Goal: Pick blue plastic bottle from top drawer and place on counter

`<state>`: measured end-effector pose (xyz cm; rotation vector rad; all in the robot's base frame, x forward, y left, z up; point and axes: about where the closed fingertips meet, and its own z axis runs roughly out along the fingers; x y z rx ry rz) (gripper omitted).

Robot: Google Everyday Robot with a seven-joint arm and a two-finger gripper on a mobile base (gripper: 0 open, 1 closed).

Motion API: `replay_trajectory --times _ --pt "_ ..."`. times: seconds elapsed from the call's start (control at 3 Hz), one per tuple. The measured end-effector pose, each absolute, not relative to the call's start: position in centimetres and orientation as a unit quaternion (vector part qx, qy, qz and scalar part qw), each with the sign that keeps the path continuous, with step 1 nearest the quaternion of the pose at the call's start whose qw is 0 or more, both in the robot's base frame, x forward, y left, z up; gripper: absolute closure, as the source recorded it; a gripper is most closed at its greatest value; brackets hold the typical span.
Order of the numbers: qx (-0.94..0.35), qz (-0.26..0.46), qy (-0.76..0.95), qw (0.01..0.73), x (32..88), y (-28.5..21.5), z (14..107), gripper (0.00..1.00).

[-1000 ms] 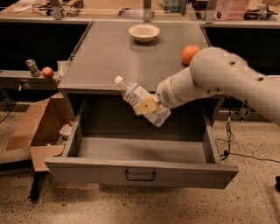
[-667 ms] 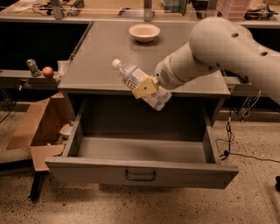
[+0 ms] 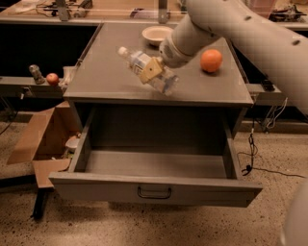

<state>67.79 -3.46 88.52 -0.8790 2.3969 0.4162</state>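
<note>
The blue plastic bottle [image 3: 144, 67] is clear with a white cap and lies tilted, cap toward the upper left, held in the air over the front part of the counter [image 3: 106, 77]. My gripper [image 3: 155, 71] is shut on the bottle's middle, with tan fingers [image 3: 150, 72] across it. The white arm reaches in from the upper right. The top drawer [image 3: 154, 166] stands pulled out below, its floor bare, with a dark wire handle [image 3: 154, 193] on the front panel.
An orange [image 3: 211, 60] and a pale bowl [image 3: 157, 34] sit on the counter behind the bottle. A cardboard box [image 3: 41, 139] lies on the floor at left. A red apple [image 3: 52, 79] rests on a side shelf. A tan bench top [image 3: 96, 9] runs along the back.
The arm has lifted the bottle up and back from above the open drawer to over the counter's front area. The orange, hidden before, now shows.
</note>
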Motion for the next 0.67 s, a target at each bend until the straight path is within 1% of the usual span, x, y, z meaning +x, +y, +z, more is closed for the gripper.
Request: replay_trajectory --times 0.67 --pt "-0.319 0.156 0.903 0.241 74.8 0.3 87.1 1.0"
